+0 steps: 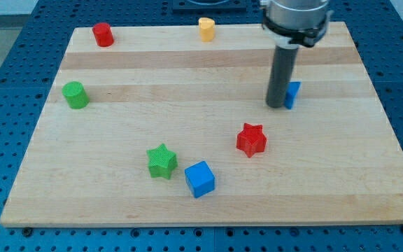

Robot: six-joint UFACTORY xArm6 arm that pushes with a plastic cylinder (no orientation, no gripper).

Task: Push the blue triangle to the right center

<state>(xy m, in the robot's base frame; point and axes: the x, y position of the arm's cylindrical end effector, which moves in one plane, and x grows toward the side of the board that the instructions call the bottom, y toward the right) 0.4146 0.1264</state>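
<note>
My tip (277, 106) touches the left side of the blue triangle (294, 94), right of centre; the triangle is mostly hidden, so its orientation is unclear. No claw in view. Pale wooden tabletop (187, 77) sits on a blue perforated base (19, 42).

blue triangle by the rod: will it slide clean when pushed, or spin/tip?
The blue triangle looks low and flat-based, so it will probably slide rather than tip. My tip sits at its view-left side, mostly hiding it; off-centre contact may spin it. The wooden board looks smooth, so drag is probably light.
</note>
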